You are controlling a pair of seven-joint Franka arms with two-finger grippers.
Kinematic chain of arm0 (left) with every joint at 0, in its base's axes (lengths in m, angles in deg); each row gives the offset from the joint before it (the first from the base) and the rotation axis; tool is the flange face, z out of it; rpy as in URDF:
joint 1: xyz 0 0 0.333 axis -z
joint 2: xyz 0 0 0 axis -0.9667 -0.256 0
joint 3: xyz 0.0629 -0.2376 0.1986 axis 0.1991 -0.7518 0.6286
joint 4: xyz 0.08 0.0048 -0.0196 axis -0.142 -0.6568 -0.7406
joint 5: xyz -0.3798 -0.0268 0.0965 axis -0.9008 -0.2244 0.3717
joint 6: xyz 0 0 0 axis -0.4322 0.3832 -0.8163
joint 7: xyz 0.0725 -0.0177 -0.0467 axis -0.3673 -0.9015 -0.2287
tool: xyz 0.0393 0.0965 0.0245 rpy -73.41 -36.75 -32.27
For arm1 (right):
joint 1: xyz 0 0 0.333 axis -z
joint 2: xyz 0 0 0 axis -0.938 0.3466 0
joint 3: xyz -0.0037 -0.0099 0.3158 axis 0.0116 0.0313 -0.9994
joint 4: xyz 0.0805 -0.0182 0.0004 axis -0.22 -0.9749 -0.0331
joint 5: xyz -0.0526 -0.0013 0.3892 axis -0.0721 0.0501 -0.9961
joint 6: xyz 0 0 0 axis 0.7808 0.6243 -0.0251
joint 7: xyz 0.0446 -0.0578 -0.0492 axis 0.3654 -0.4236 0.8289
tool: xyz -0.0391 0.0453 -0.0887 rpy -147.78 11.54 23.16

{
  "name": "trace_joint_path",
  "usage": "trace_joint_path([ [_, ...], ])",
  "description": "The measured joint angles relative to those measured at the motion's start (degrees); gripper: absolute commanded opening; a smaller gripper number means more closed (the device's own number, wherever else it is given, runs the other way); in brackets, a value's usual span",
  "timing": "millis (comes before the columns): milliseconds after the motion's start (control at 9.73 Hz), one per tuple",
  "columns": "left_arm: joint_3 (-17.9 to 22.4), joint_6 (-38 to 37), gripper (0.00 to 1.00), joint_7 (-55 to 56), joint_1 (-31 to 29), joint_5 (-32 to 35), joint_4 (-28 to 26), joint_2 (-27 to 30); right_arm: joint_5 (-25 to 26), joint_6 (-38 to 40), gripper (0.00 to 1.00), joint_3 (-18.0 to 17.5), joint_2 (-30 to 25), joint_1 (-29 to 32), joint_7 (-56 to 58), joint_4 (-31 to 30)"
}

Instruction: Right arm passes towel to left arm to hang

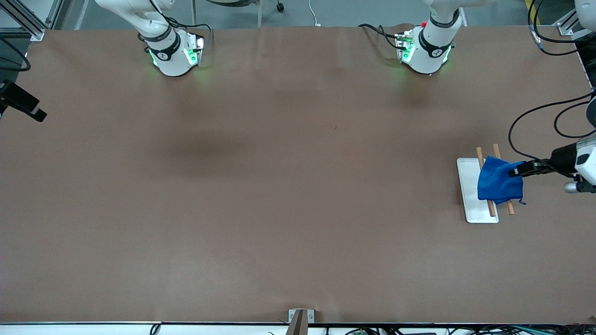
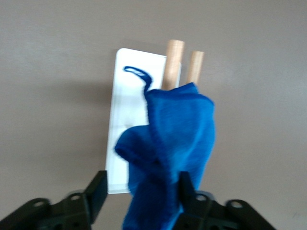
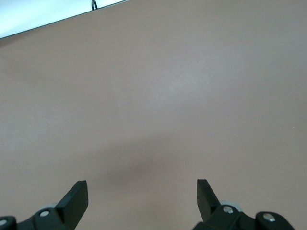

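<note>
The bright blue towel [image 1: 498, 184] lies bunched over two wooden rods [image 1: 491, 208] of a white flat tray [image 1: 468, 186] at the left arm's end of the table. My left gripper [image 1: 512, 172] reaches in level with the towel's edge. In the left wrist view the towel [image 2: 177, 129] sits between the fingers of my left gripper [image 2: 142, 181]. The jaws stand apart, with a gap beside one finger [image 2: 98, 191]. The loop tag [image 2: 136, 72] hangs from the towel's corner. My right gripper [image 3: 141, 191] is open and empty over bare table.
The brown table [image 1: 279, 186] carries only the tray. Both arm bases [image 1: 172, 56] [image 1: 426, 51] stand along the edge farthest from the front camera. A black cable [image 1: 526, 121] loops above the table near the left gripper. A metal bracket [image 1: 300, 316] sits at the nearest edge.
</note>
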Motion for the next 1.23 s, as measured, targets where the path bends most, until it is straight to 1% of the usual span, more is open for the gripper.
trace_joint_path([
  [205,0.5,0.0,1.00,-0.6,-0.2,0.8,0.5,0.9,0.0,0.6,1.00,0.6,0.0,0.0,1.5,0.4],
  [411,0.2,0.0,1.00,0.0,0.1,5.6,2.3,3.6,0.4,0.7,1.00,0.6,0.3,-0.1,1.9,0.4],
  [514,-0.8,0.0,1.00,1.8,0.2,8.5,2.9,5.5,0.7,0.7,1.00,0.6,0.4,-0.2,2.0,0.4],
  [616,-3.4,0.0,1.00,5.4,0.2,12.0,3.0,8.0,0.8,0.8,1.00,0.5,0.5,-0.4,2.1,0.4],
  [822,-11.6,-0.4,1.00,16.9,0.5,19.3,2.7,14.4,1.1,0.8,1.00,0.5,0.5,-0.6,2.8,0.4],
  [925,-15.7,-1.3,1.00,23.0,0.7,21.5,2.3,17.3,1.2,0.8,1.00,0.6,0.5,-0.6,2.9,0.4],
  [1027,-18.9,-2.8,1.00,27.5,0.9,22.6,2.0,19.5,1.2,0.8,1.00,0.6,0.5,-0.6,3.0,0.4],
  [1130,-20.3,-3.8,1.00,29.2,1.0,22.9,1.9,20.9,1.2,0.9,1.00,0.6,0.5,-0.6,3.1,0.4],
  [1233,-20.7,-4.0,1.00,29.3,1.0,22.9,2.1,21.7,1.2,1.1,1.00,0.6,0.5,-0.6,3.1,0.4],
])
